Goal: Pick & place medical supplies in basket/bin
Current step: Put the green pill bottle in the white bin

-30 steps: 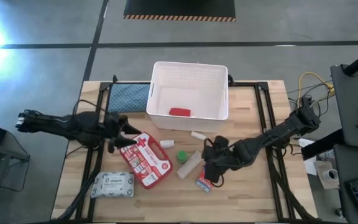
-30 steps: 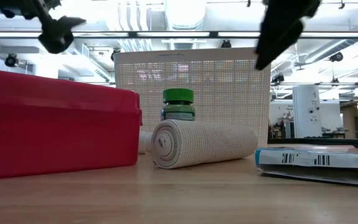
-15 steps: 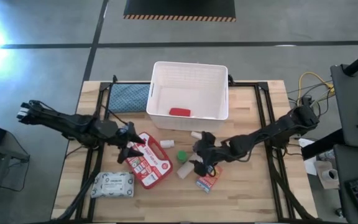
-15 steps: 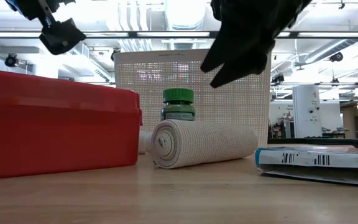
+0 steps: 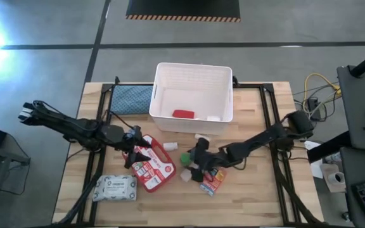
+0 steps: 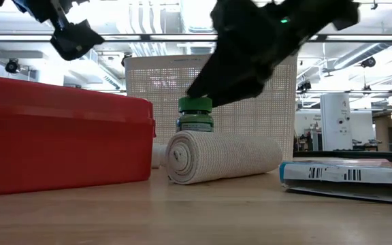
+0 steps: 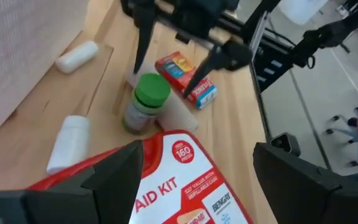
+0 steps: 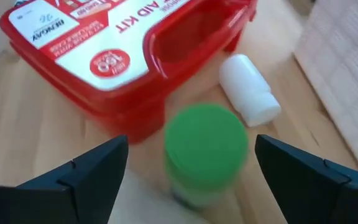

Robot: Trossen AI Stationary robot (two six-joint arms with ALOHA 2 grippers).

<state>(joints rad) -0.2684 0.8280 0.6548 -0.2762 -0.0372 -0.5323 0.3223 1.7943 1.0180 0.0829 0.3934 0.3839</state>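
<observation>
My right gripper is open and hangs over the green-capped bottle, one finger on either side of the cap; the low view shows it just above the bottle. The bottle stands upright beside the beige bandage roll. My left gripper is open above the red-and-white first-aid case. The orange-blue box and the wipes pack lie flat on the table. The red tube lies in the white basket.
A blue-grey cloth pad lies left of the basket. Small white pieces lie between the case and the basket wall. The near strip of the table holds the wipes pack and the orange-blue box.
My right gripper has moved from above the orange-blue box toward the table's left and down, ending over the green-capped bottle. My left gripper has shifted toward the table's right, over the first-aid case. Nothing on the table has moved.
</observation>
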